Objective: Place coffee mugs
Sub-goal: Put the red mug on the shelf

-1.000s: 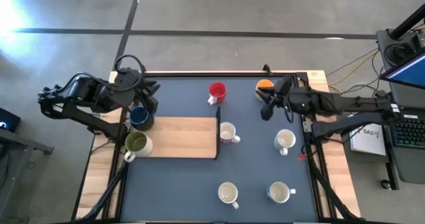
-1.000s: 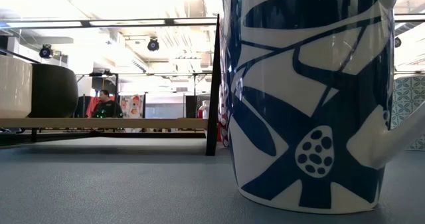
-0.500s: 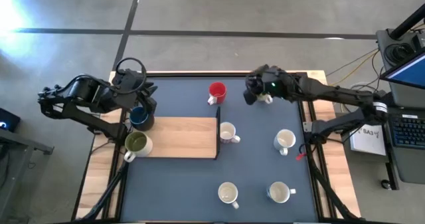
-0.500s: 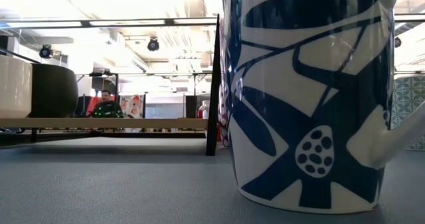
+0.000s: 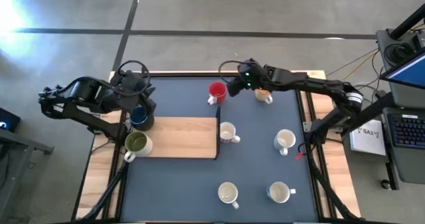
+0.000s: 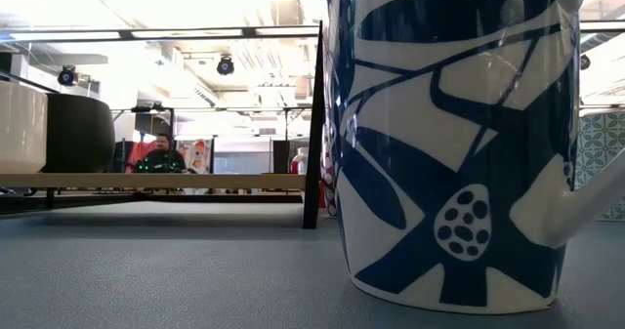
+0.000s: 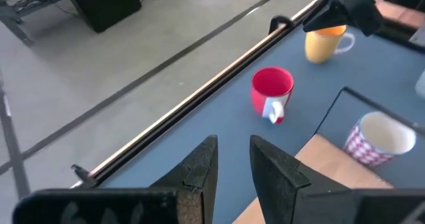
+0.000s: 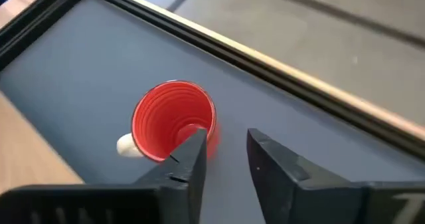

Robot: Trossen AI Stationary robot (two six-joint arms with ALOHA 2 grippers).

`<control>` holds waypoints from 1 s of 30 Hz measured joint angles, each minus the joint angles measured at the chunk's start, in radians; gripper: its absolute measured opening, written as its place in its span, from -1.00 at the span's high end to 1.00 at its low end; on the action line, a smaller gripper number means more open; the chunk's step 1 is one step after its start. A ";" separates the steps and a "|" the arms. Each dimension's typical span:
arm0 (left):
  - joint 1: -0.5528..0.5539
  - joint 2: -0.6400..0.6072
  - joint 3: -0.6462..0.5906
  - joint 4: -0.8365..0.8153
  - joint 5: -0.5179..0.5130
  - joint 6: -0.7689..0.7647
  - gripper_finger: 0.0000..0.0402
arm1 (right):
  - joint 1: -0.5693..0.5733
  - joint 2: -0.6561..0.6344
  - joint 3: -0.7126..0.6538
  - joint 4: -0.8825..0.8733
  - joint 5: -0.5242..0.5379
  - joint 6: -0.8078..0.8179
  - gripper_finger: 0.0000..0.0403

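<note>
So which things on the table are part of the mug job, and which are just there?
Job:
red mug
orange mug
dark blue mug
olive green mug
four white mugs
right gripper, near the red mug
left gripper, above the dark blue mug

Just there:
wooden board
monitor

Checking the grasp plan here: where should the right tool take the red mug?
On the rim wall of the red mug, from above, opposite its white handle. It stands upright and open-mouthed, with the right tool above, fingers apart.
</note>
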 joint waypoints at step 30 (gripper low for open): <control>0.000 -0.006 -0.001 -0.127 0.026 0.007 0.65 | -0.050 0.320 0.156 -0.034 -0.105 0.209 0.30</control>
